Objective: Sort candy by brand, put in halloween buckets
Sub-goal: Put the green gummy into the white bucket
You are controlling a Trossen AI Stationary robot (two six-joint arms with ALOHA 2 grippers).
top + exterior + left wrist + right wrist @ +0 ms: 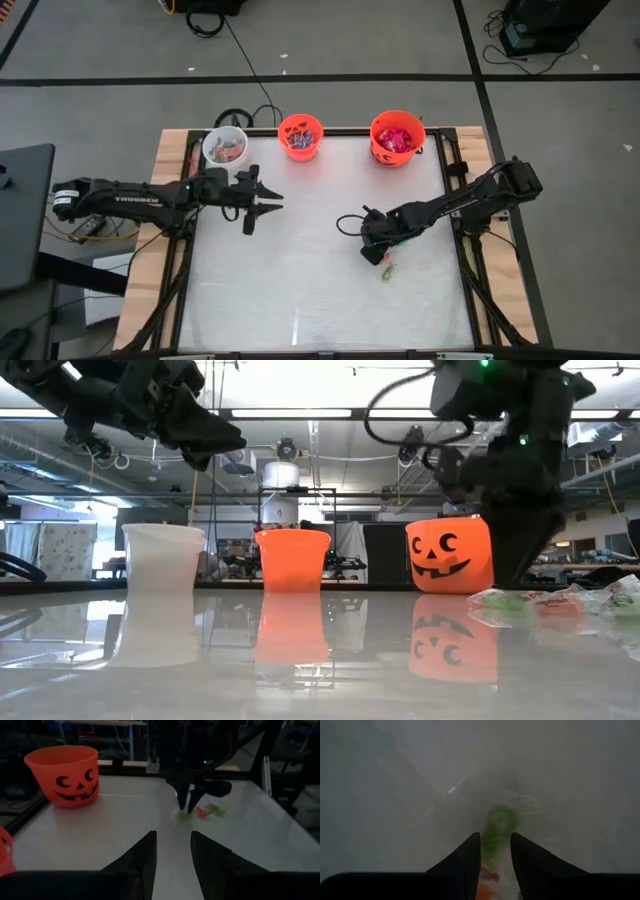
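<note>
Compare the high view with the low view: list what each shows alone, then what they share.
Only the high view shows the buckets' contents: mixed pieces in the white bucket and small orange bucket, pink-red packets in the larger orange bucket. Only the low view shows the larger bucket's jack-o'-lantern face and the room behind. Both show three buckets, both arms, and loose candy by the right gripper.

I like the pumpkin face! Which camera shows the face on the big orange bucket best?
The low view: the big orange bucket faces that camera, grin sharp and whole. The left wrist view shows the face too, but dimmer and angled. The high view looks down into it, showing almost no face. The right wrist view misses it.
</note>
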